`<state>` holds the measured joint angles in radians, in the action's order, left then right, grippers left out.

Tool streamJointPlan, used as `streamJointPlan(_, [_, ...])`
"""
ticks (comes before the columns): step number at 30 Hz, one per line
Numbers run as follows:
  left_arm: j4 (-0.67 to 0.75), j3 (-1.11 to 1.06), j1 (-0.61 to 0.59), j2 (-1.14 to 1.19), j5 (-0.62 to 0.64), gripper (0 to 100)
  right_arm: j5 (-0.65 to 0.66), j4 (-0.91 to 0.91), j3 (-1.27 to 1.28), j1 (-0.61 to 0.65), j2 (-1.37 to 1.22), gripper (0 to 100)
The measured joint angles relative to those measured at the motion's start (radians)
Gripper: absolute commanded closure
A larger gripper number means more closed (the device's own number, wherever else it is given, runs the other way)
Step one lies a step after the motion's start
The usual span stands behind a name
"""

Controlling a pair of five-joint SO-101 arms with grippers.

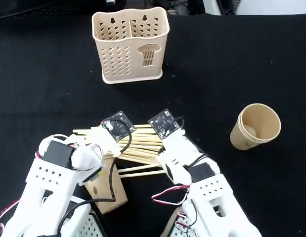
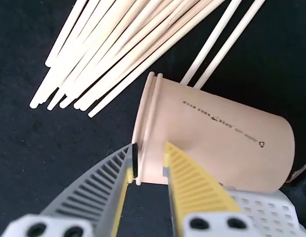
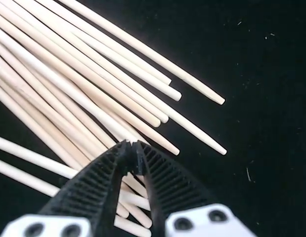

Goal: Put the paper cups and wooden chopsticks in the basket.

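On the black desk (image 1: 54,89), the basket (image 1: 130,44) stands far back, well apart from the rest. The left hand (image 2: 150,153) is closing on the rim of a cup (image 2: 212,143) lying on its side; it should lift gently so the cup does not squash. The right hand (image 3: 133,144) is closed over the chopsticks (image 3: 83,84); I cannot tell if it grips one.

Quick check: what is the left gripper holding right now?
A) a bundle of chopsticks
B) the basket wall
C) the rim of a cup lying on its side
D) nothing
D: the left gripper holds nothing yet, still closing on the rim of the cup lying on its side; the chopsticks lie beyond its fingers.
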<state>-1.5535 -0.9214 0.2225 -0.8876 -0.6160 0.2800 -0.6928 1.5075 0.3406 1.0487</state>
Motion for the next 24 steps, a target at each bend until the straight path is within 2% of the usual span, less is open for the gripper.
streamJointPlan(9, [-0.018, 0.009, 0.000, -0.002, 0.000, 93, 0.000, 0.041, 0.025, 0.000, 0.000, 98.5])
streamJointPlan(13, [-0.089, 0.087, 0.000, 0.006, 0.000, 93, 0.000, 0.041, 0.025, 0.000, 0.000, 98.5])
streamJointPlan(18, [-0.109, 0.169, -0.002, 0.014, 0.000, 92, 0.000, 0.041, 0.025, 0.000, 0.000, 98.5])
streamJointPlan(20, [-0.117, 0.170, -0.002, 0.014, 0.000, 87, 0.000, 0.041, 0.025, 0.000, 0.000, 98.5])
streamJointPlan(24, [-0.117, 0.169, -0.002, 0.014, 0.000, 72, 0.000, 0.041, 0.025, 0.000, 0.000, 98.5])
